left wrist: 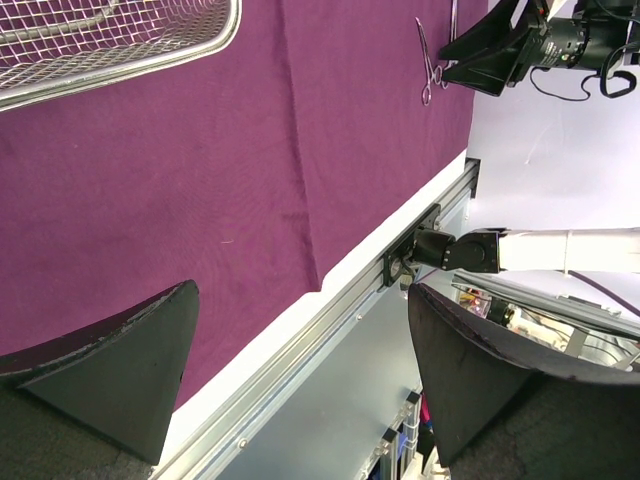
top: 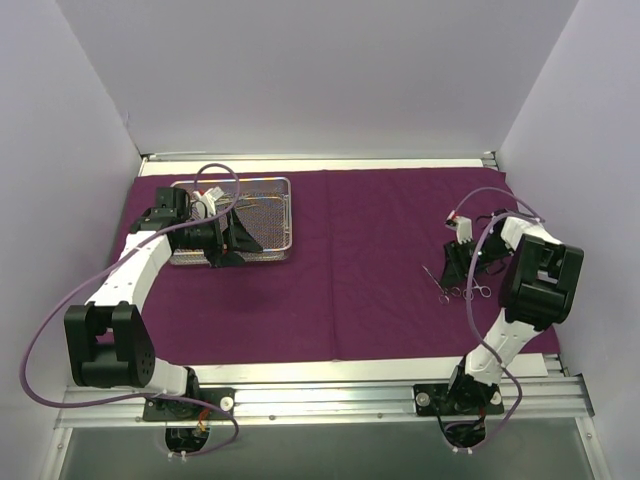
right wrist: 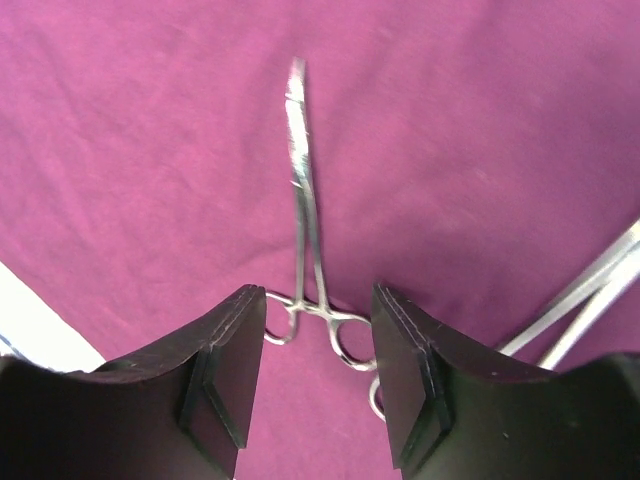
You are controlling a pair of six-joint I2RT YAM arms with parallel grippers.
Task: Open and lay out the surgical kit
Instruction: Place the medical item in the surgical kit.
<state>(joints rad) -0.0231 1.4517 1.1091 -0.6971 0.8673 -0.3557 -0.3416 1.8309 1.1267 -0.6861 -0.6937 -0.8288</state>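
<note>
3 plain white walls enclose the space; an aluminium rail fronts it, possibly above grey floor.

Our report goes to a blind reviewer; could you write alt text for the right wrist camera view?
A slim steel clamp lies flat on purple cloth, tip pointing away, its ring handles between the parted black fingers of the right gripper. The shafts of a second instrument cross the right edge.
</note>
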